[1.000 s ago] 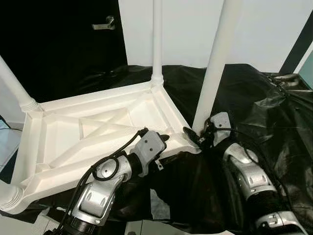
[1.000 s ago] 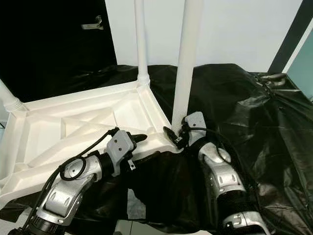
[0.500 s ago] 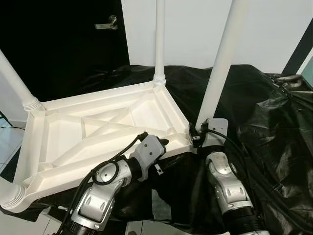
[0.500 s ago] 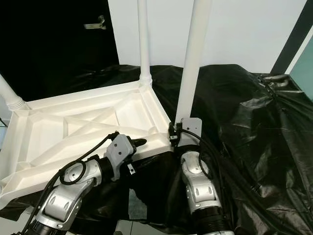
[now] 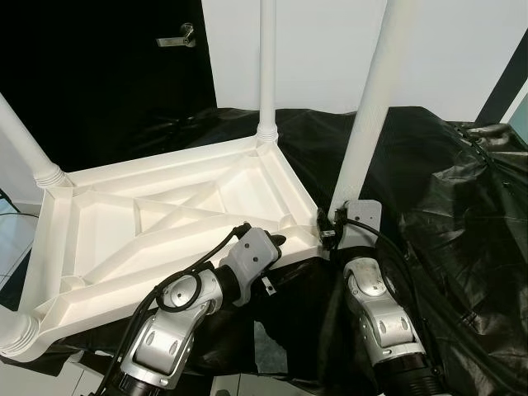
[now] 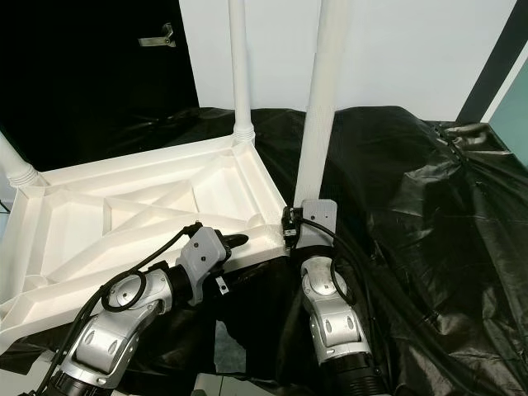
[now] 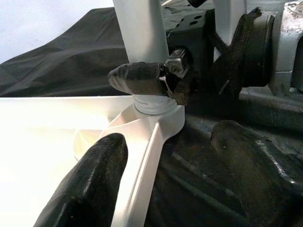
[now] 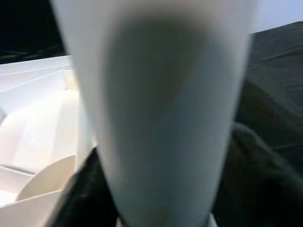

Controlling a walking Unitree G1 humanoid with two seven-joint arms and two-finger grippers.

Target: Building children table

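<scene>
Left eye view has the upturned white table top (image 5: 165, 223) lying on a black plastic sheet (image 5: 462, 214), legs pointing up at its corners, with the left gripper (image 5: 276, 241) spread, its fingers astride the near edge rim. At the near right corner the right gripper (image 5: 330, 229) is clamped on the base of the leg (image 5: 367, 107). The hollow moulded plastic looks light, stiff and slick, so low on the leg beside its socket seems the surest hold.
</scene>
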